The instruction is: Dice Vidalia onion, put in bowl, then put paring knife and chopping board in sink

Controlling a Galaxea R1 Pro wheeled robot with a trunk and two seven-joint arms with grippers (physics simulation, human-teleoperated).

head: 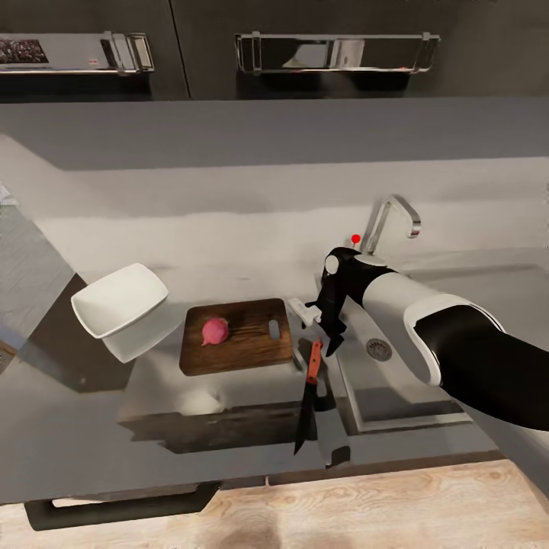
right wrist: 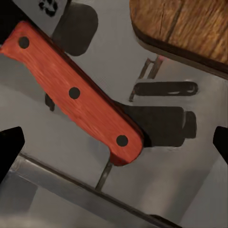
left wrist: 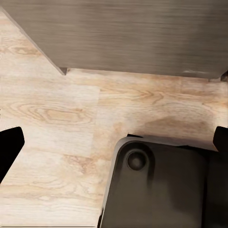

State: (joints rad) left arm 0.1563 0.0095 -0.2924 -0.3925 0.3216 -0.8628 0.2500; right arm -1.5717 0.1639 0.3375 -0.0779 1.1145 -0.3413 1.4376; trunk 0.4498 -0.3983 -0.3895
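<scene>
I am holding my right tool [head: 329, 341] just above the counter [head: 91, 435], in the strip between the chopping board [head: 236, 335] and the sink [head: 488, 290]. Its fingers are standing apart, gripping nothing; in the right wrist view the dark fingertips [right wrist: 10, 147] are sitting at the two edges with the knife handle between them.

The paring knife [head: 308, 396] is lying flat on the counter directly under that tool, its reddish-brown handle [right wrist: 76, 92] toward 12 o'clock and its dark blade pointing toward 6 o'clock, to the counter's front edge. It is lying just beside the board's 3 o'clock end; I cannot tell whether they are touching.

The Vidalia onion [head: 215, 331] is sitting whole on the board, toward its 9 o'clock side, with the oval slot [head: 274, 329] at the other end. The white bowl [head: 120, 301] is standing at 9 o'clock of the board, just beside it. The sink with its chrome faucet [head: 393, 221] is lying at 3 o'clock of my tool.

My left tool [left wrist: 114, 142] is hanging over the wooden floor [left wrist: 52, 114], its fingers spread wide.
</scene>
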